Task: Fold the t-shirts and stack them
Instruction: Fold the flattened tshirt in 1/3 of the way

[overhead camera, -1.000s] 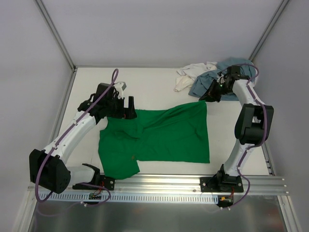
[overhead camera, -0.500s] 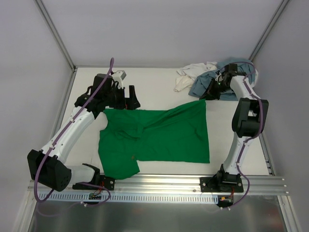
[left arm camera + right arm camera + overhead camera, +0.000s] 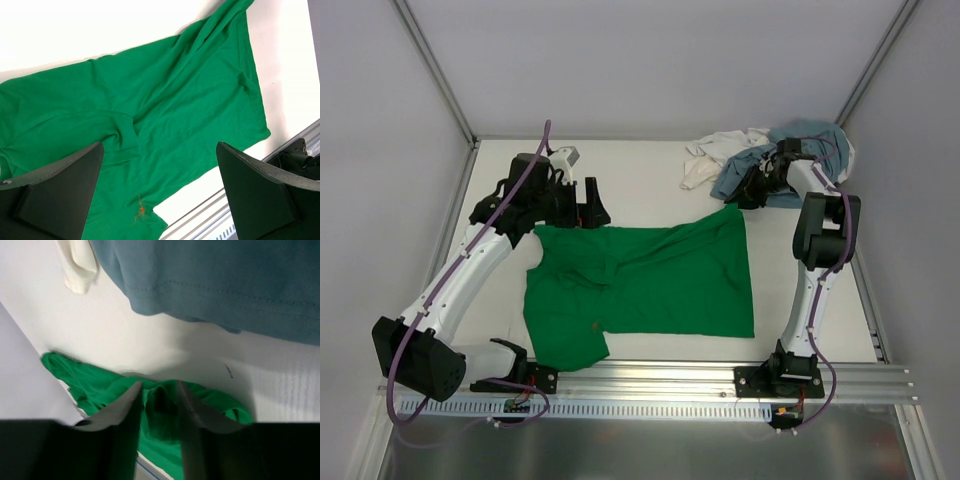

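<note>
The bright green t-shirt (image 3: 650, 280) lies spread flat in the middle of the table, one sleeve toward the near left. My left gripper (image 3: 590, 210) hovers open over its far left edge, and the wrist view looks down on the green cloth (image 3: 165, 100) with nothing between the fingers. My right gripper (image 3: 750, 190) sits at the shirt's far right corner, beside the grey-blue t-shirt (image 3: 810, 140). Its jaws stand slightly apart, a raised fold of green cloth (image 3: 162, 400) showing in the gap. The white t-shirt (image 3: 715, 155) lies crumpled next to the blue one.
The blue shirt (image 3: 225, 280) and the white shirt (image 3: 77, 265) are heaped in the far right corner against the enclosure walls. A metal rail (image 3: 660, 385) with both arm bases runs along the near edge.
My right gripper has come down and its jaws have parted from shut. My left arm has drawn back from the shirt's far left edge, and that edge lies as before.
</note>
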Controlling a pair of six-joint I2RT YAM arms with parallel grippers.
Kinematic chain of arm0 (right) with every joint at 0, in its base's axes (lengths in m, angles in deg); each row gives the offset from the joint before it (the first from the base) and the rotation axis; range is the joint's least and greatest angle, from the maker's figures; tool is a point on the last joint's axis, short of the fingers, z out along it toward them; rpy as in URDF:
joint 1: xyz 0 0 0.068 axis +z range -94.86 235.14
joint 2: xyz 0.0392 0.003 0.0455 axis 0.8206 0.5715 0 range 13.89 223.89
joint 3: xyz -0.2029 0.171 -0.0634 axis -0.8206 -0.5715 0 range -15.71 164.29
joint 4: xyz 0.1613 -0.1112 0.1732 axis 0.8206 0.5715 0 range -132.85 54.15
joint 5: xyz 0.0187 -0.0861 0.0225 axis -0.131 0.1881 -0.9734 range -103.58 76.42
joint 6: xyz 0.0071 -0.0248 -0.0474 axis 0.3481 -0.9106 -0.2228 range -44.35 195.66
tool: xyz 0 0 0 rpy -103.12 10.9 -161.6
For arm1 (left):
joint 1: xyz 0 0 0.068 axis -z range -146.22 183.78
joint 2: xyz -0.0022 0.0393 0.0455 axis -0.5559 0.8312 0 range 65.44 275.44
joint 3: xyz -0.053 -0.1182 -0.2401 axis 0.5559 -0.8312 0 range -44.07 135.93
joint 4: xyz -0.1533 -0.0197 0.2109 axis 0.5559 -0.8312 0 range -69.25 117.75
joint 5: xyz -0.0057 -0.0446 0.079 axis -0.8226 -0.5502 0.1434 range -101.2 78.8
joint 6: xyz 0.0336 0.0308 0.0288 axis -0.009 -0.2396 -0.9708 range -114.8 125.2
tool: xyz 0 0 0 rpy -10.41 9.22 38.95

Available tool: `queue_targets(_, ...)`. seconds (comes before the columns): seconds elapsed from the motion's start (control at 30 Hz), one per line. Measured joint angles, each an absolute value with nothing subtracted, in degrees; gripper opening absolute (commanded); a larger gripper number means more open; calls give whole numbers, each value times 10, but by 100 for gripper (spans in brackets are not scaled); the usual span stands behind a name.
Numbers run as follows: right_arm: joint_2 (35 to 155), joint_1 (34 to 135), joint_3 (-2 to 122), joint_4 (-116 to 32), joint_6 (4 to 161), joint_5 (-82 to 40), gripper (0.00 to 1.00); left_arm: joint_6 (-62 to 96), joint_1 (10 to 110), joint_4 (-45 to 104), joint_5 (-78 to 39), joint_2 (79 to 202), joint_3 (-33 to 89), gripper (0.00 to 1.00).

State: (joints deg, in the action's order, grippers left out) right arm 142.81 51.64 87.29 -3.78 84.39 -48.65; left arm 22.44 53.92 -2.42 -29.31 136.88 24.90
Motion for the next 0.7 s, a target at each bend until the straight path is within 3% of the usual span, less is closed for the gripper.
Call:
queue_targets(0.03, 1429, 516, 873, -46, 848, -488, 44, 225, 539, -25, -294, 1368, 250, 99)
queue_targets(0.1, 1429, 516, 874, -63, 856, -492, 39, 225, 539, -27, -296, 1367, 252, 99)
queue_targets(0.23, 1429, 516, 880, -88, 873, -501, 18, 224, 539, -33, -300, 1367, 255, 98)
queue_targets(0.27, 1429, 516, 882, -93, 878, -503, 6, 224, 539, -35, -301, 1367, 256, 99)
queue_targets(0.3, 1429, 516, 882, -97, 880, -505, 2, 224, 539, -36, -302, 1367, 258, 99)
queue_targets(0.7, 1429, 516, 882, -98, 882, -509, 1, 224, 539, -43, -307, 1376, 262, 99)
